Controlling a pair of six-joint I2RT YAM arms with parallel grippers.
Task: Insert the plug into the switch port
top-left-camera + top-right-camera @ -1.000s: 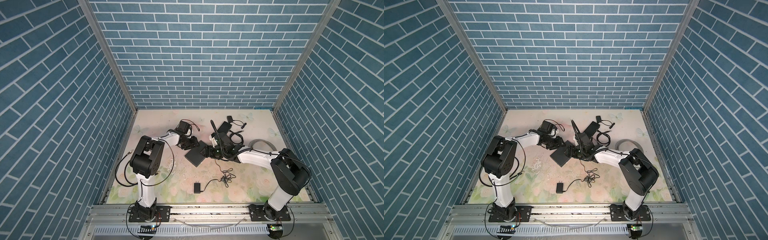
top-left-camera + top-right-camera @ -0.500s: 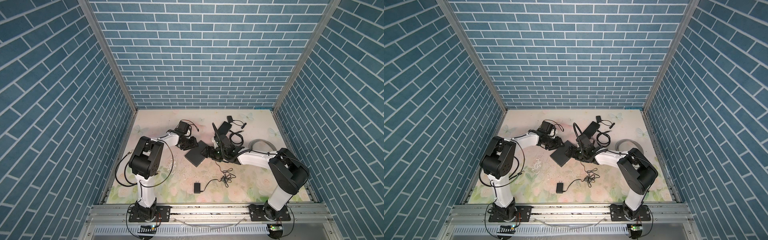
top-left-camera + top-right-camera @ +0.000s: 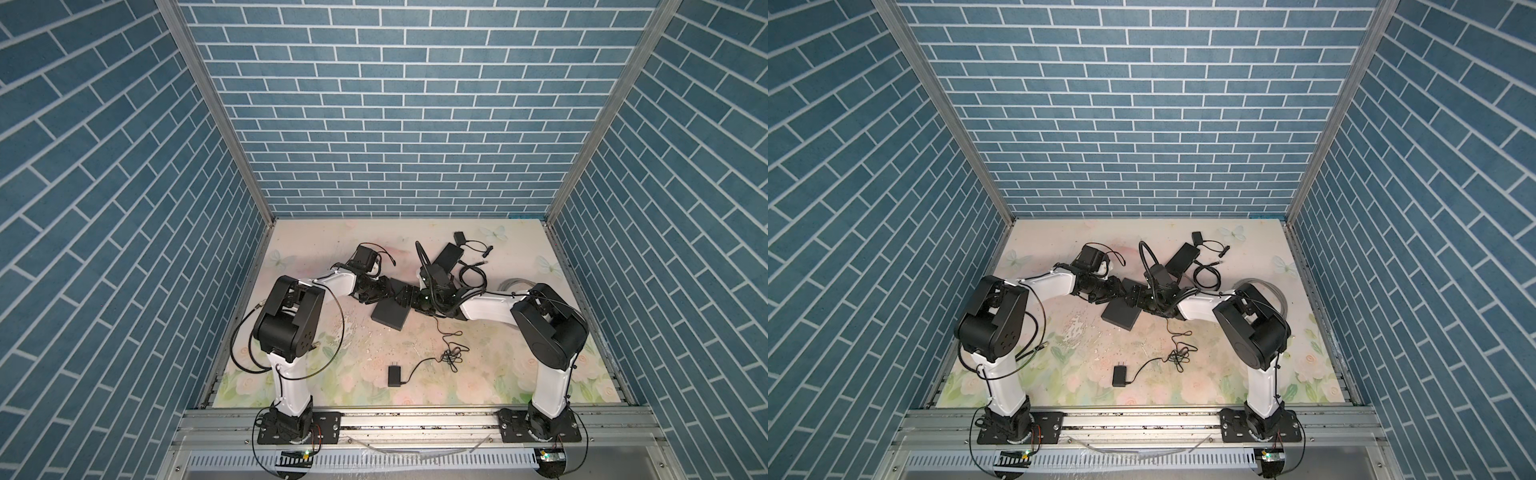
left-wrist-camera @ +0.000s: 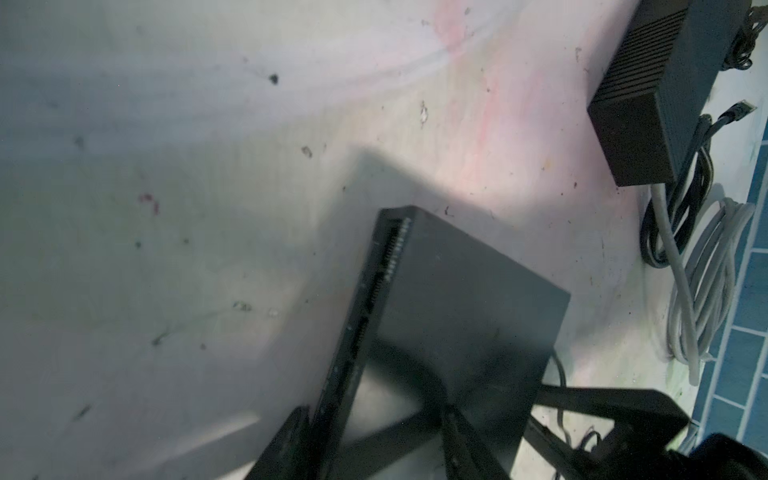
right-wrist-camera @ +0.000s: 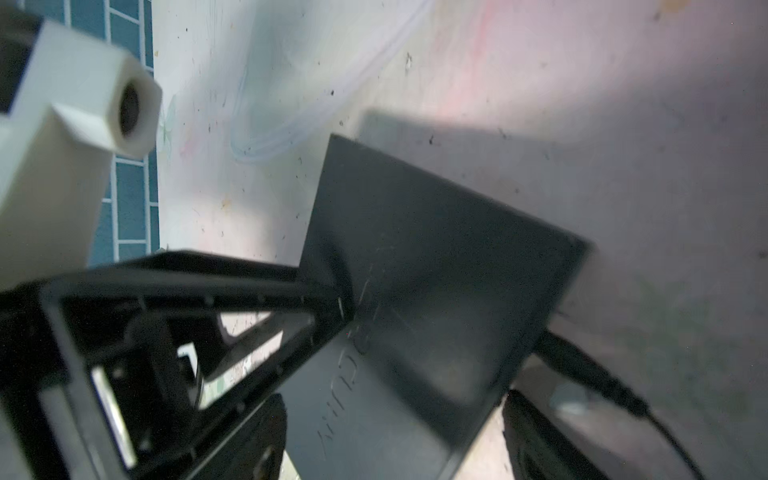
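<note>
The left gripper is half open at the edge of the flat black switch box, which lies on the table — the small round black plug looks pushed into its side, and the right gripper is spread wide, empty.

You have both top views high above the front edge of the bench, facing down and toward its back edge; they share the whole bench. Your left wrist camera sits very near the switch and faces the right edge of the bench. Your right wrist camera faces the left edge, equally near, and shares this switch with it.
</note>
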